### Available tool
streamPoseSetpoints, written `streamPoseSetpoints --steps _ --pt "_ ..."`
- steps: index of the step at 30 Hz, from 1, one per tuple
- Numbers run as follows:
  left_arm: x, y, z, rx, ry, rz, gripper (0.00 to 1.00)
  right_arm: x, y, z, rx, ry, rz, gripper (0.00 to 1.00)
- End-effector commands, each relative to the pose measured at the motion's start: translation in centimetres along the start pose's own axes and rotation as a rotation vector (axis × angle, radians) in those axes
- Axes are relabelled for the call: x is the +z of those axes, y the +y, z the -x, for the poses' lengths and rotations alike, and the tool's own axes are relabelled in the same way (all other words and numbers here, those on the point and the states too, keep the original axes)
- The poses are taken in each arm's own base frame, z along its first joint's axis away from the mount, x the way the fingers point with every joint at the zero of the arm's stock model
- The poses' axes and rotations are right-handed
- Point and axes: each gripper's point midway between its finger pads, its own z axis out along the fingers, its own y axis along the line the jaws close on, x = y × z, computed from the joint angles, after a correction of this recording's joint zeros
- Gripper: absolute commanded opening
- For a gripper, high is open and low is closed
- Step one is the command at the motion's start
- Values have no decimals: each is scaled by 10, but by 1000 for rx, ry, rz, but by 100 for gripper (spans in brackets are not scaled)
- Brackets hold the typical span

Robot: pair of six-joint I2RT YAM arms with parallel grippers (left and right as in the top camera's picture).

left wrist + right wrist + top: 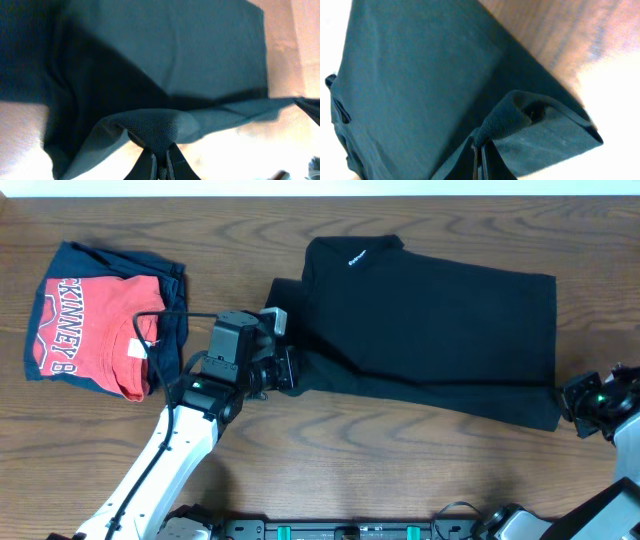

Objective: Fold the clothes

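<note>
The black shirt [430, 330] lies partly folded across the middle and right of the wooden table, white neck lettering at its top left. My left gripper [285, 370] is shut on the shirt's left edge, a pinched fold [152, 127] of fabric rising between its fingers [160, 162]. My right gripper [572, 405] is shut on the shirt's lower right corner; the right wrist view shows the fabric [420, 75] bunched [502, 120] over its closed fingers [481, 155].
A red T-shirt with white letters [95, 325] lies folded on a navy-blue folded garment [175, 290] at the far left. Bare wooden table [400, 460] runs along the front.
</note>
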Motion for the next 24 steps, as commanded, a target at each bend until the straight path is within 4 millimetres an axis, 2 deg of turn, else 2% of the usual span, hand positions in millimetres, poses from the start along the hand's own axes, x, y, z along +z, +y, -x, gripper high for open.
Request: streamPoseSetpoints --steps 1,7,14,24 --pt "-6 10 26 24 -115 86 6 2 16 4 -34 -8 36 1" --pt "-4 6 43 80 -177 72 6 9 31 12 -81 -55 46 1" --pt "12 11 51 111 -189 72 6 21 42 19 -116 -108 17 1" --pt "41 23 59 121 -198 73 6 55 58 28 -172 -123 58 1"
